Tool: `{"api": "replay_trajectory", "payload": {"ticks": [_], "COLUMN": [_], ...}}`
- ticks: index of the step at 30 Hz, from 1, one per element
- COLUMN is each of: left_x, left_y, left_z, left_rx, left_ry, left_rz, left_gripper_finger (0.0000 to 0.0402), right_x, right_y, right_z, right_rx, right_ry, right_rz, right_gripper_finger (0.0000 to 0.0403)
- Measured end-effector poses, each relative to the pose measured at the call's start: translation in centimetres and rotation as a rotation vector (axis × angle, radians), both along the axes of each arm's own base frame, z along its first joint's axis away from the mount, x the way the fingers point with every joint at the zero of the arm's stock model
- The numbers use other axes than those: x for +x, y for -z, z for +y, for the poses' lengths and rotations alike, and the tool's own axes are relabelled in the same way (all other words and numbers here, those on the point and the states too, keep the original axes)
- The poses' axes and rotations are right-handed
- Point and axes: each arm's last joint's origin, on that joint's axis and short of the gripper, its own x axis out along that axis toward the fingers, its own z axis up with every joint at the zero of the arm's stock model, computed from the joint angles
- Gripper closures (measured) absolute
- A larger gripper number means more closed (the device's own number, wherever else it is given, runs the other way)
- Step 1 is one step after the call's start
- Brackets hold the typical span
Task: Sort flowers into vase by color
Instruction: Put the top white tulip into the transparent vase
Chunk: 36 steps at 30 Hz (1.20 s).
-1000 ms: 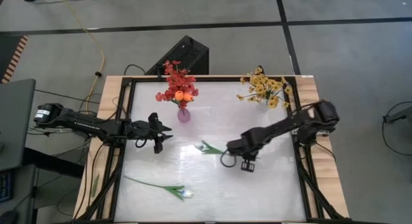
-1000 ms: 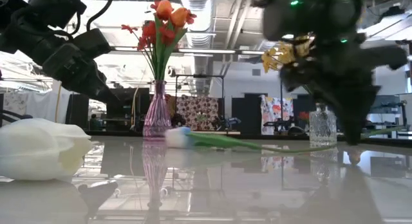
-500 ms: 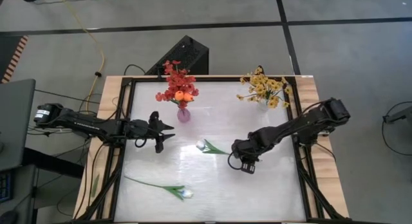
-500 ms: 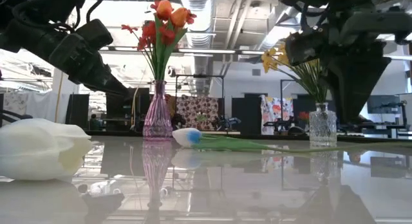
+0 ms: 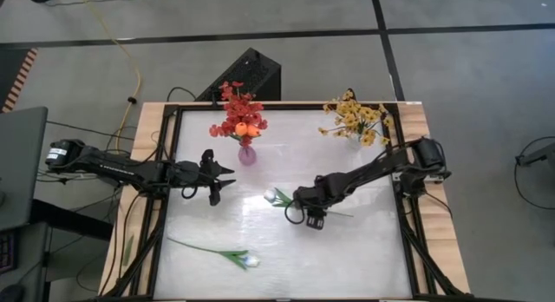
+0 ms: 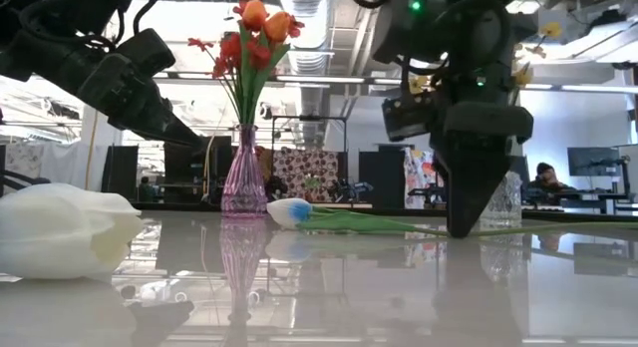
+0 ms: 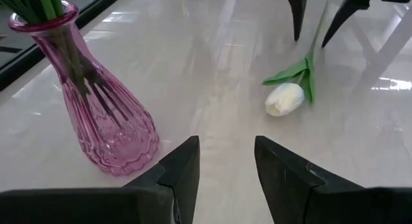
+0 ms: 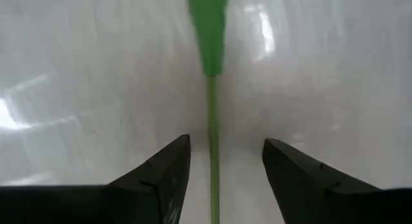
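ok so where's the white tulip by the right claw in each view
High view: white tulip at table centre, its stem under the right claw.
Low view: bloom right of the pink vase, stem running to the claw.
Left wrist view: bloom beyond the pink vase.
Right wrist view: only its green stem between the open fingers.
Shared landmark: the pink vase.

Both arms were black, slim, jointed in segments, with black cables looped alongside. Left gripper (image 5: pixel 222 182) had two dark tapering fingers (image 7: pixel 183 166) with flat, angular inner faces. Right gripper (image 5: pixel 314 222) matched; a green indicator light (image 6: pixel 416 4) glowed on its arm.
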Motion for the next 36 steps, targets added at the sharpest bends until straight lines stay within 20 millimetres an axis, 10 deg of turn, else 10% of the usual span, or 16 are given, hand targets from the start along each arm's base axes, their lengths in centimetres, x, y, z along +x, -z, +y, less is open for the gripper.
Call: {"api": "replay_trajectory", "payload": {"ticks": [36], "left_x": [0.0], "left_y": [0.0], "left_z": [0.0], "left_rx": [0.008], "left_ry": [0.002], "left_rz": [0.004], "left_gripper_finger": [0.0262], "right_x": [1.8], "right_y": [1.1], "right_z": [1.6], "right_rx": [-0.130], "right_ry": [-0.035], "right_rz": [-0.028], "right_gripper_finger": [0.0270]}}
